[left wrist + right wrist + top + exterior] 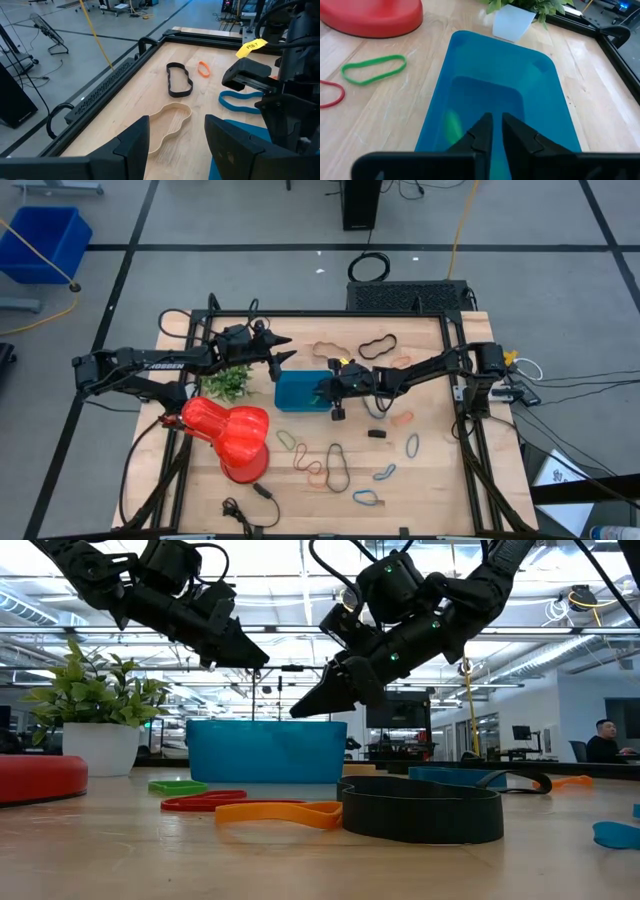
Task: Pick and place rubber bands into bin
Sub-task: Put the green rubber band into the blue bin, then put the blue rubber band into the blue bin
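Observation:
The teal-blue bin [298, 392] stands mid-table; it also shows in the low view [265, 750] and the right wrist view [470, 85]. A blurred green shape [451, 127] shows inside it. My right gripper [322, 388] hangs over the bin, its fingers [484, 131] a narrow gap apart and empty. My left gripper [285, 358] is open and empty above the bin's far left corner. Rubber bands lie flat on the table: tan [170, 122], black [179, 80], orange [203, 69], blue [240, 101], green [372, 68], red [330, 94], and several more near the front [337, 465].
A red desk lamp stands left of the bin toward the near edge. A small green plant in a white pot [228, 383] stands at the bin's left. A black frame [455, 320] rims the table. A larger blue crate [45, 240] sits on the floor.

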Action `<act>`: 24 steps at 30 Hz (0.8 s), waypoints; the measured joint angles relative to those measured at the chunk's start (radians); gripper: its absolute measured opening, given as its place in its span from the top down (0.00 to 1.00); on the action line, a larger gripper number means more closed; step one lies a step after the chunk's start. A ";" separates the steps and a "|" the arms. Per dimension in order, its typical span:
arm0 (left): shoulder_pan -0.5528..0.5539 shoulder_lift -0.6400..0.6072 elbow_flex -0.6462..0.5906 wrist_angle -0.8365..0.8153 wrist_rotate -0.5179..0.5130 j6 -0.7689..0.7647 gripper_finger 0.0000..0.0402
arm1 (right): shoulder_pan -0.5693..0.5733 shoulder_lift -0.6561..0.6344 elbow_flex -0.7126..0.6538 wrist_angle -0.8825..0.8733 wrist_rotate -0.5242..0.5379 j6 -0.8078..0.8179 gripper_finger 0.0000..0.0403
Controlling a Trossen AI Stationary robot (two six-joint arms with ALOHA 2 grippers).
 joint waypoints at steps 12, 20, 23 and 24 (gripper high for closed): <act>0.000 0.000 0.000 0.000 0.000 -0.005 0.51 | 0.000 -0.051 -0.001 -0.075 0.003 0.001 0.69; 0.000 0.000 0.000 -0.006 0.000 -0.004 0.51 | 0.000 -0.285 -0.001 -0.470 0.003 0.111 0.67; 0.000 0.000 0.000 -0.006 0.000 -0.004 0.51 | 0.000 -0.355 -0.002 -0.588 0.002 0.175 0.67; 0.000 0.000 0.000 -0.006 0.000 -0.004 0.51 | 0.000 -0.374 -0.006 -0.616 0.002 0.191 0.68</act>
